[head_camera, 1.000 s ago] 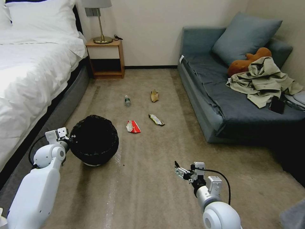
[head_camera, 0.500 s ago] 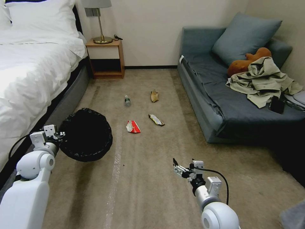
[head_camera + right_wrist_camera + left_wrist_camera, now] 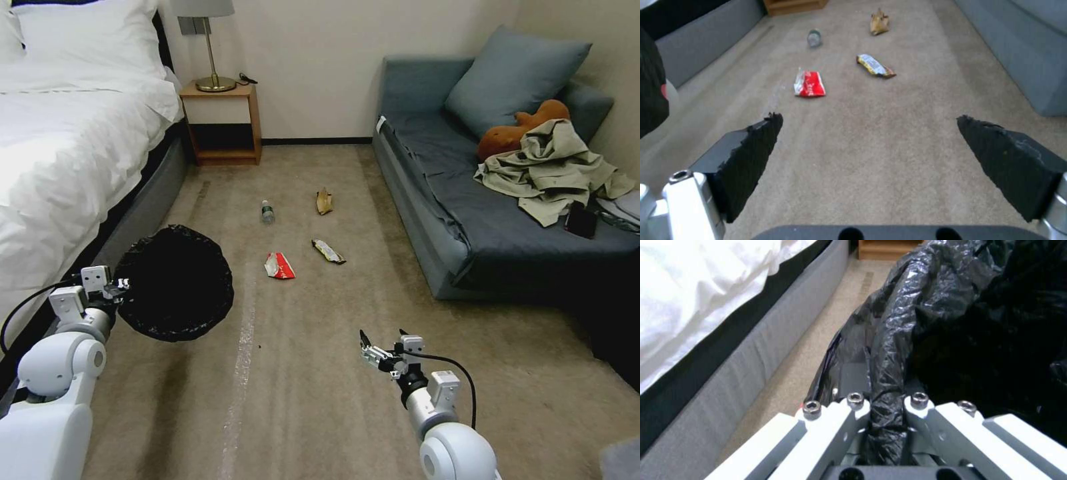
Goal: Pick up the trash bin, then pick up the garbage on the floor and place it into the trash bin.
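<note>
Closest in, the right tool hung low over the carpet with its two black fingers spread wide apart and nothing between them, pointing toward the litter. Over on the left, the left tool was clamped on the rim of the trash bin; in the left wrist view you could see the crinkly black bag pinched tight between its fingers. The bin was lifted off the floor, hanging beside the bed, its dark mouth tipped toward the head camera.

A bit farther out, all four bits of garbage sat on the carpet, well apart from the bin. The red-and-white wrapper was nearest, with the yellow-and-dark snack wrapper just to its right. Past those lay the small clear bottle with the green label, on its side, and the crumpled brown paper bag to its right.

Farthest back, a wooden nightstand with a lamp stood against the wall, and the grey sofa ran along the right with a cushion, a brown plush toy and crumpled clothes on it.
</note>
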Robot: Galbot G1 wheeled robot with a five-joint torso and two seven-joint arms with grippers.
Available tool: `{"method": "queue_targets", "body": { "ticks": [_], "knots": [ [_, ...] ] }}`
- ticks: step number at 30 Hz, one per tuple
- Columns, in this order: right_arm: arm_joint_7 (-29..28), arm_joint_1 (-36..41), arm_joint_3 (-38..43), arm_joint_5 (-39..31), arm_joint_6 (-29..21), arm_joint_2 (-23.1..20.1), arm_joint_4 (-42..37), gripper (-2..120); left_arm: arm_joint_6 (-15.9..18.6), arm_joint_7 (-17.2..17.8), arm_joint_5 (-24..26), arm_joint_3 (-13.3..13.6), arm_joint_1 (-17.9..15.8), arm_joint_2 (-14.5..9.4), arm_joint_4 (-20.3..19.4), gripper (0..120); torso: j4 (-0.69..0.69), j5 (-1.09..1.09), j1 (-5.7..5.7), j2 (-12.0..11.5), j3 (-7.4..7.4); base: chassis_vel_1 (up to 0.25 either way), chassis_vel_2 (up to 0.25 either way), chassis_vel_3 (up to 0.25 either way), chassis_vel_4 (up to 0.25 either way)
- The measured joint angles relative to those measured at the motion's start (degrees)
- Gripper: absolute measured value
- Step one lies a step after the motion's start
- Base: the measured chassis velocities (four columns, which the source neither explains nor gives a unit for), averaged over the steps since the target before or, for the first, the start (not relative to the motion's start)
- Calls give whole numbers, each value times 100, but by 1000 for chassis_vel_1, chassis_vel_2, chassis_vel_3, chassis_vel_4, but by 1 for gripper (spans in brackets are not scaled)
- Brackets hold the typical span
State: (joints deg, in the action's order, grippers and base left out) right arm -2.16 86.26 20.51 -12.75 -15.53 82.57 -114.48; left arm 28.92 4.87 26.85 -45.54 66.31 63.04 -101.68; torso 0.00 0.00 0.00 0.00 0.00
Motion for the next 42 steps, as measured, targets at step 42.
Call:
{"method": "queue_targets", "body": {
  "ticks": [42],
  "knots": [
    [116, -23, -39, 34, 326, -132, 338, 100, -63, 48, -74, 105, 250, 224, -111, 3, -1, 0, 0, 0, 1, -39, 39, 36, -36]
  ]
}}
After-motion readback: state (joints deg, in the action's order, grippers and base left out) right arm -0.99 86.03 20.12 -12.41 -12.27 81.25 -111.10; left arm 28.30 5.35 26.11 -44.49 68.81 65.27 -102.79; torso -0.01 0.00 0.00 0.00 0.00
